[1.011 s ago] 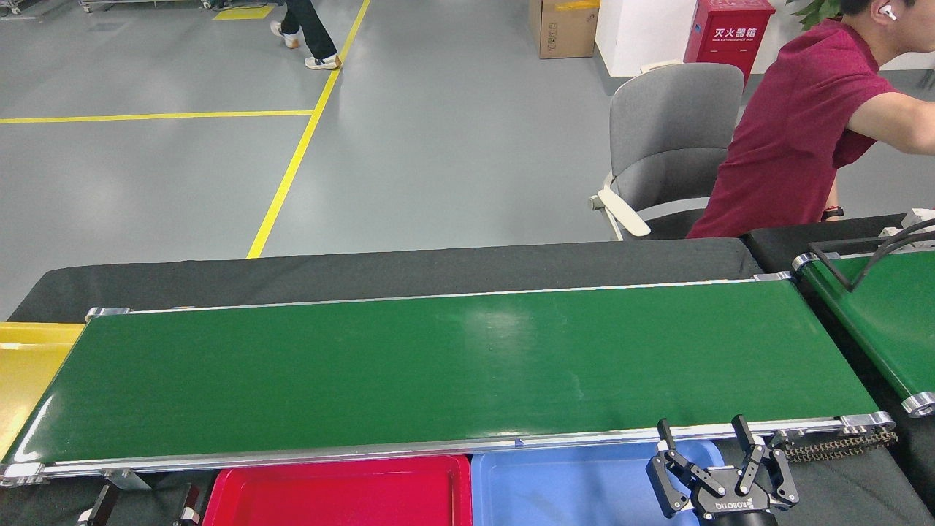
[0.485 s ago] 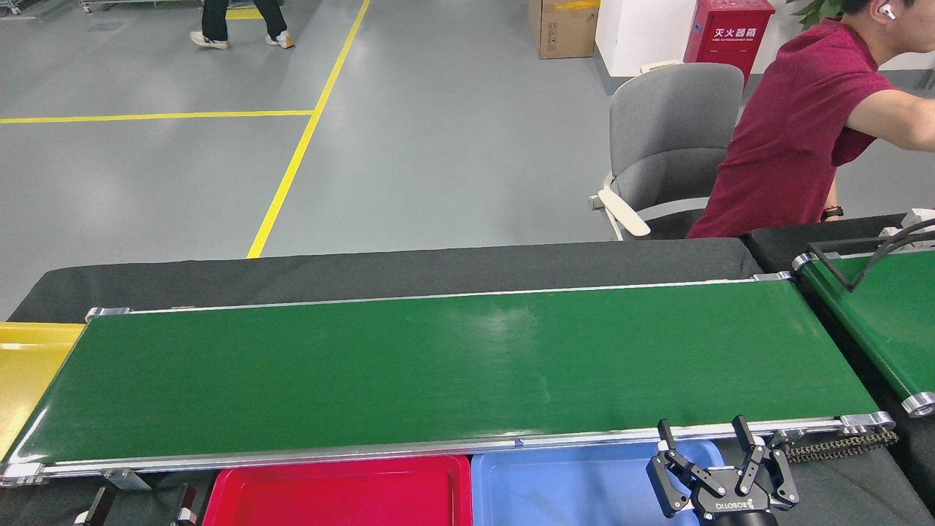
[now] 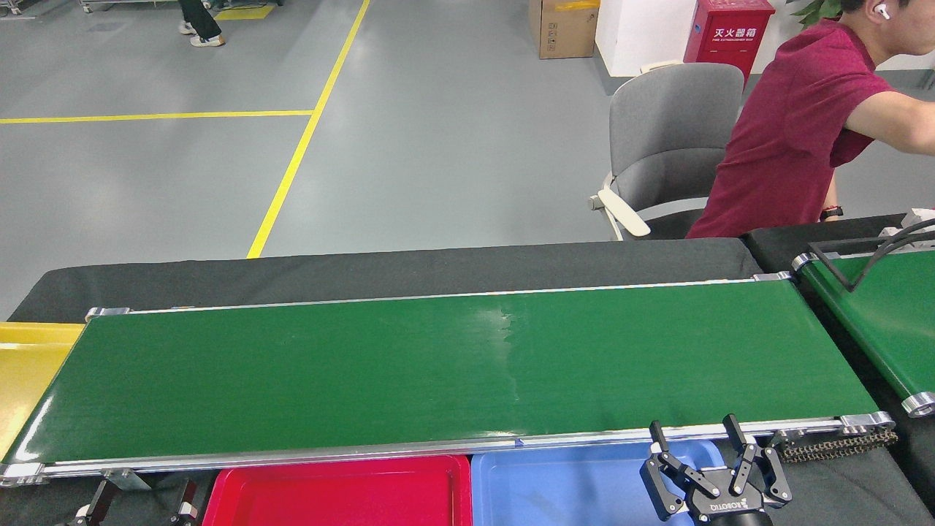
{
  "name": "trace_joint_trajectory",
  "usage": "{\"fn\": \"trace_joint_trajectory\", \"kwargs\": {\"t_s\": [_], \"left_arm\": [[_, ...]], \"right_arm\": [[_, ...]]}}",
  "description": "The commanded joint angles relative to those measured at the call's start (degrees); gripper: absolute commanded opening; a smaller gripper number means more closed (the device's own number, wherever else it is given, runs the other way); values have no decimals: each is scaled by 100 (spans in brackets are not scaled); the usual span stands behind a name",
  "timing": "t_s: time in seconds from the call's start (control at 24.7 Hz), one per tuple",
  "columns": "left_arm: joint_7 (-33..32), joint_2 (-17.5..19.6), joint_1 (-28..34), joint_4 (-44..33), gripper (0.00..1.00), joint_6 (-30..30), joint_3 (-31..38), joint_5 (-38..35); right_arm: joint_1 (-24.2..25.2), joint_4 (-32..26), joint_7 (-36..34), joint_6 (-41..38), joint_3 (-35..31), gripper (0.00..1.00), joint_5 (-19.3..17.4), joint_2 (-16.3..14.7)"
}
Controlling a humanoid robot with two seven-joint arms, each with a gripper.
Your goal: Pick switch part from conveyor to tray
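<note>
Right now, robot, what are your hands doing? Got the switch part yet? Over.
Right gripper open, empty, above blue tray. Left gripper barely visible. Conveyor bare, no switch part. Nothing blocking.

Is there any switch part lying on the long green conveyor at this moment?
No, the whole green belt of the conveyor is bare, and the right gripper hangs open over the blue tray.

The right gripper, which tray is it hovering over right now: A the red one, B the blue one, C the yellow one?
B: the right gripper sits with its jaws open over the blue tray, right of the red tray.
</note>
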Motion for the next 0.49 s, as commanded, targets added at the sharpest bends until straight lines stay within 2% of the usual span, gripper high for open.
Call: {"fn": "trace_joint_trajectory", "kwargs": {"t_s": [0.0,0.16,0.44], "left_arm": [[51,59,-26,-48,100,-11,39,13],[51,59,-87,-30,100,-2,56,13],[51,59,-87,-39,100,-2,47,21]], "right_arm": [[-68,-71,-40,-22,-13,99,-1,21],[-59,-62,-40,-22,-13,99,-1,126],[-68,-62,-31,-13,-13,99,-1,135]]}}
